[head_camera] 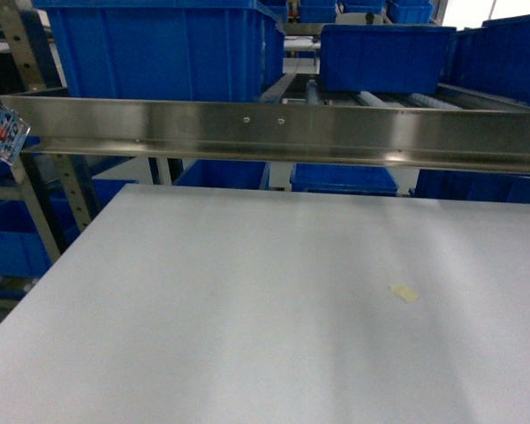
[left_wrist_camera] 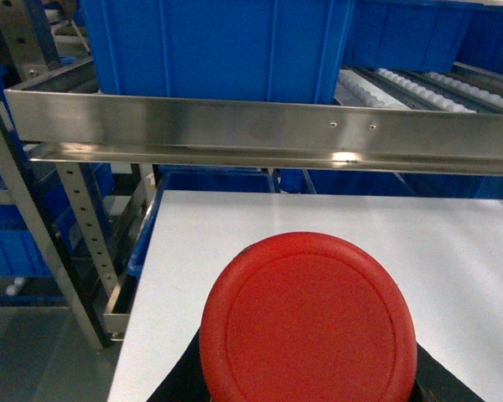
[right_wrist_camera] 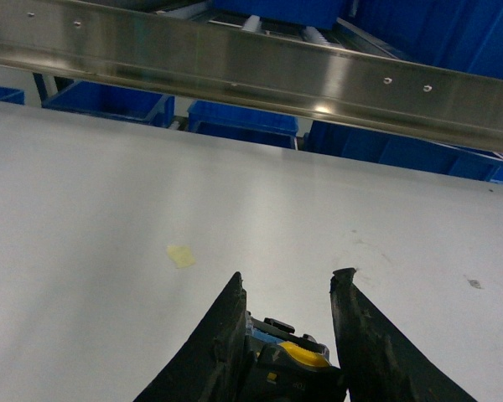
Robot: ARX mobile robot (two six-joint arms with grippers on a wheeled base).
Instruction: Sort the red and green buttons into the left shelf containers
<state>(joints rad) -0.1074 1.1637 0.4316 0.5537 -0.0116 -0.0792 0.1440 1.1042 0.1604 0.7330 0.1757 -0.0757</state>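
The red button point(left_wrist_camera: 308, 322) fills the lower left wrist view, its round cap facing the camera. My left gripper point(left_wrist_camera: 308, 373) is shut on it, with only black finger edges point(left_wrist_camera: 180, 383) showing beside the cap. My right gripper point(right_wrist_camera: 290, 278) holds a blocky black, blue and yellow button base point(right_wrist_camera: 306, 356) deep between its fingers. That button's cap is hidden, so no green shows. A large blue bin point(head_camera: 159, 53) point(left_wrist_camera: 226, 42) stands on the upper shelf at the left, behind the steel rail. Neither gripper appears in the head view.
A steel rail point(head_camera: 274, 128) runs across the shelf front above the white table's point(head_camera: 247, 309) far edge. Another blue bin point(head_camera: 384, 57) sits on rollers at right, with more bins below. A yellowish tape scrap point(head_camera: 405, 292) point(right_wrist_camera: 181, 255) lies on the table. The table's left edge drops beside a perforated upright point(left_wrist_camera: 88, 234).
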